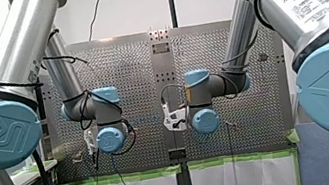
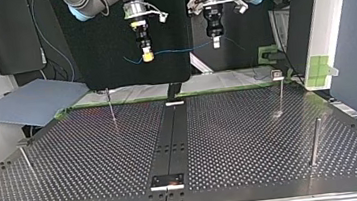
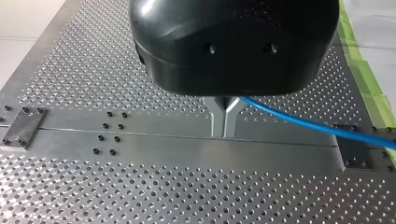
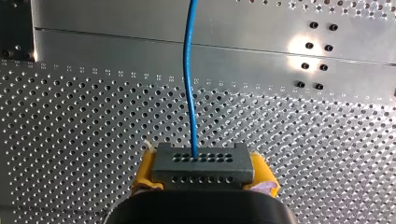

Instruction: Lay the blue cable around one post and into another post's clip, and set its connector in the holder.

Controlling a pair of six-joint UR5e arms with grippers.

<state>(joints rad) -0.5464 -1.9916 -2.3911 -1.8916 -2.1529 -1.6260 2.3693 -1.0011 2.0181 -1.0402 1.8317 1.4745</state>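
The blue cable (image 2: pixel 181 48) hangs stretched between my two grippers, high above the perforated table (image 2: pixel 241 139). My right gripper (image 4: pixel 204 177) has yellow pads (image 4: pixel 144 173) shut on the cable's dark grey connector (image 4: pixel 203 161), and the cable (image 4: pixel 189 79) runs straight out ahead of it. My left gripper (image 3: pixel 224 130) has its metal fingers shut on the cable (image 3: pixel 299 121), which trails off to one side. In the top view my right gripper (image 2: pixel 147 56) is left of my left gripper (image 2: pixel 216 42), and a short cable end pokes out beyond each.
Thin posts stand on the table: one (image 2: pixel 110 105) at the far left, one with a clip on top (image 2: pixel 279 89) at the far right, one (image 2: pixel 314 141) at the near right, one (image 2: pixel 26 159) at the near left. Small plates (image 2: pixel 167 181) (image 2: pixel 174 102) sit on the middle rail.
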